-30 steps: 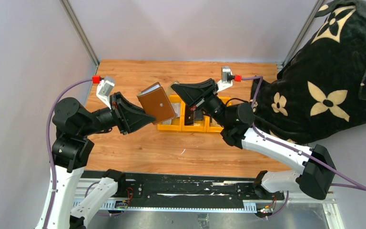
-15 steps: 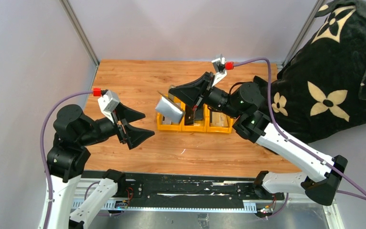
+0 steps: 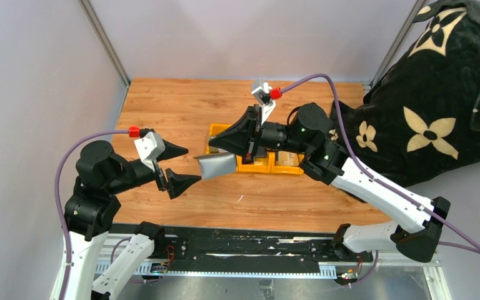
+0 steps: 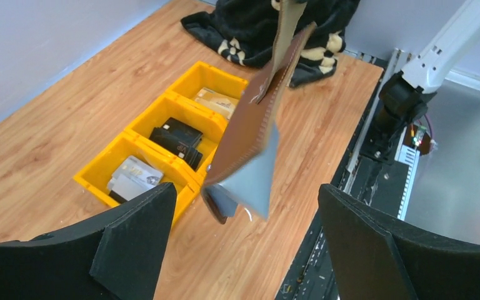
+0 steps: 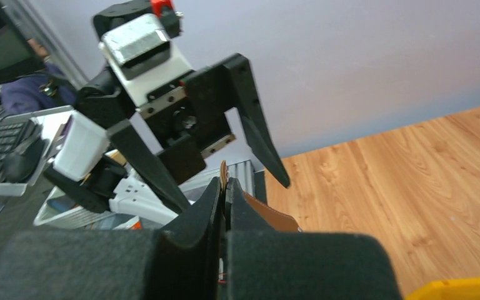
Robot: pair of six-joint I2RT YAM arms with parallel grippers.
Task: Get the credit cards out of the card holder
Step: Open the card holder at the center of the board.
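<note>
You see the right jaws closed tight on one edge of the card holder [image 3: 217, 165], which hangs above the tabletop [image 3: 162, 106], near the yellow bin [image 3: 253, 169]. The left jaws stand wide open, facing it.

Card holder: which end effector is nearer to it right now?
Right. The right end effector is shut on the card holder, holding it up by the yellow bin. The left end effector is open, facing the card holder from its left, not touching.
</note>
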